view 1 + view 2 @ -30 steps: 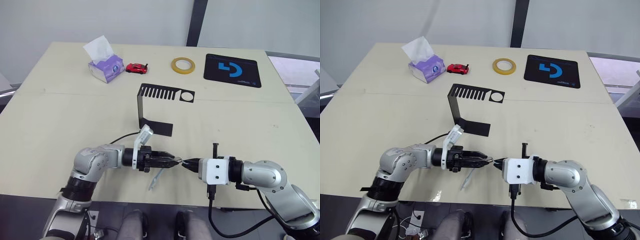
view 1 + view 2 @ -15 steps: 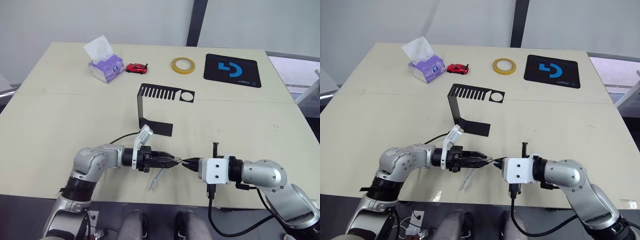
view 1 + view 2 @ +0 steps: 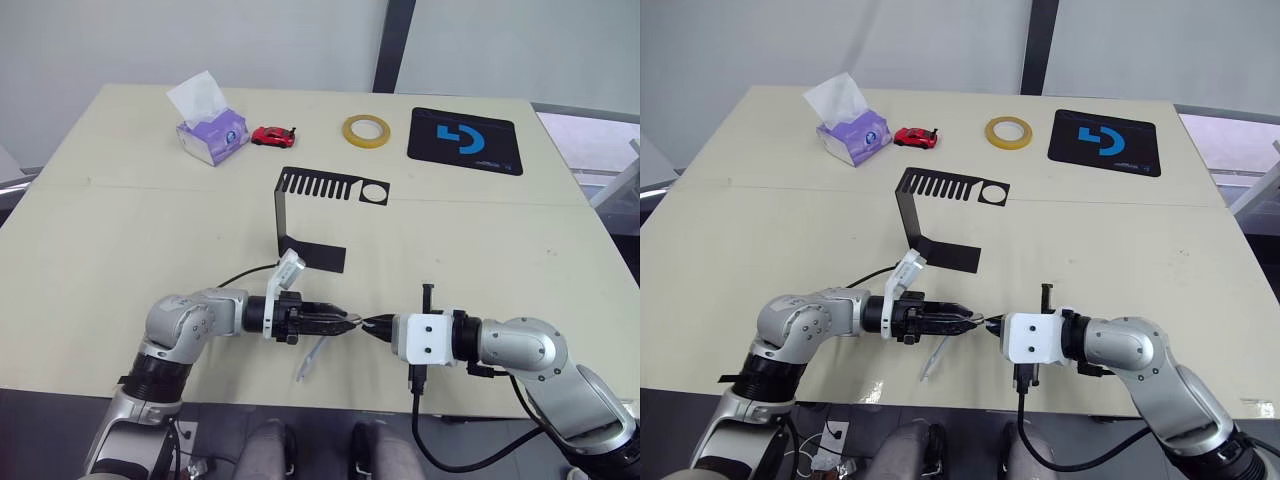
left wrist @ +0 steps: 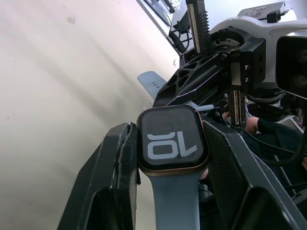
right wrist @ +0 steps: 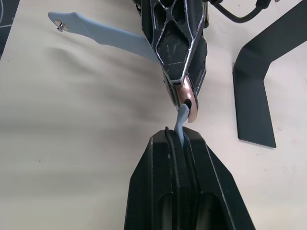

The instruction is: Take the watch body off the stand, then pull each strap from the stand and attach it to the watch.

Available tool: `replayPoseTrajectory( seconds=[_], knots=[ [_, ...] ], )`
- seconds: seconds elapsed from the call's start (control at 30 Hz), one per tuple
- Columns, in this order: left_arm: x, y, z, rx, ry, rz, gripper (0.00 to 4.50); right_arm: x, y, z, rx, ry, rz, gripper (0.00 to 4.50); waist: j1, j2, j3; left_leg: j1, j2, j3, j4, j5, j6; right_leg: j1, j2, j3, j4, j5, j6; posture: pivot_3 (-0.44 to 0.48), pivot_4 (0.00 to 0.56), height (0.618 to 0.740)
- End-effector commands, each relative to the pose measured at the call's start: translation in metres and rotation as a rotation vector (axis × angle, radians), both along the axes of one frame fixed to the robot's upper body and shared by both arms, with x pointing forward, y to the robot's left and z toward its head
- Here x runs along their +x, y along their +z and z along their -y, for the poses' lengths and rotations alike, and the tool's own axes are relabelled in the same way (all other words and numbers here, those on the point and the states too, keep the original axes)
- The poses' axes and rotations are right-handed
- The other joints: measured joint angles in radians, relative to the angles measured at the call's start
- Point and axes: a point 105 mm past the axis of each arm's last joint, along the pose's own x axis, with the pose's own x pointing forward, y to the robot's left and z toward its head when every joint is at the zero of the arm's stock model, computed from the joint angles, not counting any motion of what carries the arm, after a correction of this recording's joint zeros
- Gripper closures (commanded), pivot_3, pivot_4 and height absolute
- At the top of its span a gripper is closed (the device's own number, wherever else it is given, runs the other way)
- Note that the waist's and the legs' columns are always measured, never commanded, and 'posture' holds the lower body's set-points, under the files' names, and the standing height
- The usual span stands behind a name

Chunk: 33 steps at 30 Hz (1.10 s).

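- The thin black sheet-metal stand [image 3: 310,215], bent in a C with comb-like slots and a round hole in its top, is seen upright near the middle of the pale beige worktop [image 3: 120,220], with nothing hung on it.
- The small rounded-square watch body [image 4: 172,140], with a dark screen, white digits and a coppery rim, is gripped between the two black fingers of the left end effector [image 3: 345,323], nearer the robot than the stand's foot.
- One narrow pale grey-blue strap [image 4: 171,201] is seen joined to the watch body and trails away from it over the worktop [image 5: 103,34], its free end lying nearer the robot than the stand [image 3: 308,362].
- The right end effector [image 3: 372,326] is closed on the second pale grey-blue strap [image 5: 181,120], tip to tip with the left end effector.
- The end of that second strap is seen touching the edge of the watch body; whether it is seated cannot be told.
- Beyond the stand, along the worktop's far side, a purple tissue box [image 3: 211,132], a small red toy car [image 3: 273,135], a yellow tape roll [image 3: 366,129] and a black mousepad with a blue logo [image 3: 465,140] are laid out.
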Motion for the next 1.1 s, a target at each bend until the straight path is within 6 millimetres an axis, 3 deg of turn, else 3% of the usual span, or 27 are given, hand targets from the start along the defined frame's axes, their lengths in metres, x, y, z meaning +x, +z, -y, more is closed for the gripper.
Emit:
replayPoseTrajectory(
  seconds=[0.03,1.1],
  knots=[
    [-0.0192,0.0128,0.0217,-0.045,-0.129,0.039,2.85,-0.0031,0.0156,-0.0120,0.044,0.040,0.064,4.50,0.000,0.000,0.000,0.000,0.000,0.000,0.000,0.000,0.000,0.000,0.000,0.000,0.000,0.000,0.000,0.000,0.150,0.740],
    [-0.0211,0.0143,0.0246,-0.034,-0.141,0.043,2.85,0.0015,0.0136,-0.0129,0.044,0.009,0.046,4.50,0.000,0.000,0.000,0.000,0.000,0.000,0.000,0.000,0.000,0.000,0.000,0.000,0.000,0.000,0.000,0.000,0.150,0.740]
  ],
)
